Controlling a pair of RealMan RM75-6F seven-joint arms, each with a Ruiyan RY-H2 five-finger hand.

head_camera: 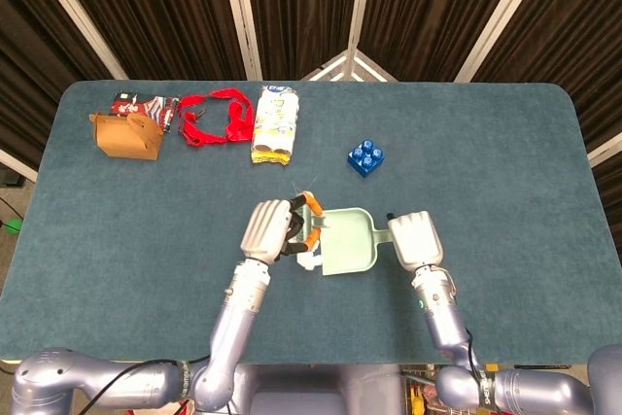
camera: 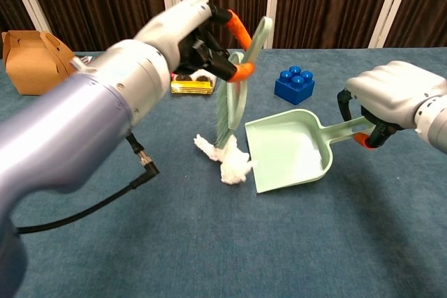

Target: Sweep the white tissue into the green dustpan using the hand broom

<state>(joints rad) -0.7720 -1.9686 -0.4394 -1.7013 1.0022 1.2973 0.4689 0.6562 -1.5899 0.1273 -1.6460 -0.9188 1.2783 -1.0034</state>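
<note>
Both hands are working: left hand (camera: pixel 183 29) is gripping the hand broom (camera: pixel 237 88) behind the white tissue (camera: pixel 229 160), while right hand (camera: pixel 394 99) is bracing the green dustpan (camera: pixel 286 151), mouth touching the tissue.

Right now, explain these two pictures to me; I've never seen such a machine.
It is a two-armed robot with human-like hands at a blue table. One picture looks down from its head, the other forward from its chest. The left hand holds a broom, bristles against a white tissue. The right hand grips the handle of a green dustpan, whose mouth faces the tissue. Farther back lie a blue block, a cardboard box, a red strap and a yellow packet.
</note>
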